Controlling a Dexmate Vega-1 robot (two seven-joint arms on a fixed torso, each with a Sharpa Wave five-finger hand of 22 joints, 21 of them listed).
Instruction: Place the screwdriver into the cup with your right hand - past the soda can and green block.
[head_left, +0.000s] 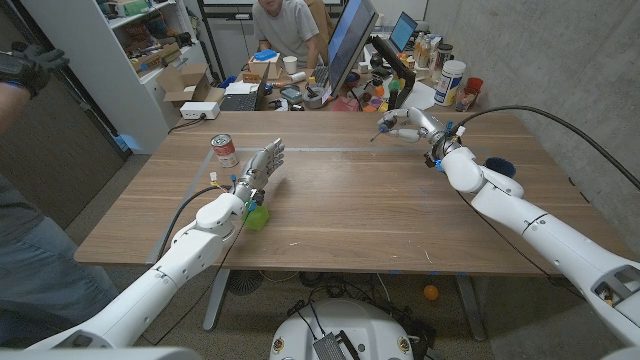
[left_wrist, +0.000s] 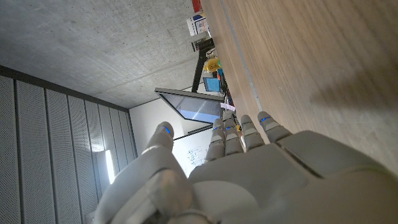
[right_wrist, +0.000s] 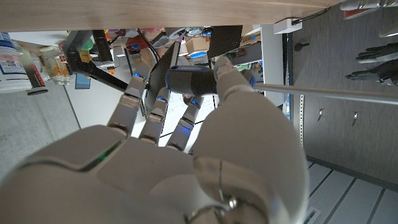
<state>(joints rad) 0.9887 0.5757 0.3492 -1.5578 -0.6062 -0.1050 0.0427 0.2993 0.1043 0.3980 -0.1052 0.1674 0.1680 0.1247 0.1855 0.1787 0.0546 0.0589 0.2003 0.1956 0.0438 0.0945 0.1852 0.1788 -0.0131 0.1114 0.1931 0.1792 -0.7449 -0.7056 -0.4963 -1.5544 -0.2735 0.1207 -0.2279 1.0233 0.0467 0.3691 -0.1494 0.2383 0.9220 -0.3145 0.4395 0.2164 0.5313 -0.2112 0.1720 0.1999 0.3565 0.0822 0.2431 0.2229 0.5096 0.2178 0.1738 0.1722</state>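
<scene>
the right hand pinches the screwdriver by its dark handle, up over the far side of the desk. it looks light, stiff and slim, likely to swivel unless gripped at the handle. the left hand waits with fingers apart by the soda can.

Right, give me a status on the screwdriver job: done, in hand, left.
Done: the right hand has the screwdriver off the table; the right wrist view shows its dark handle pinched and its shaft sticking out sideways. In hand: it is held at the table's far right side. Left: carrying it past the soda can and green block; I can't make out a cup.
</scene>
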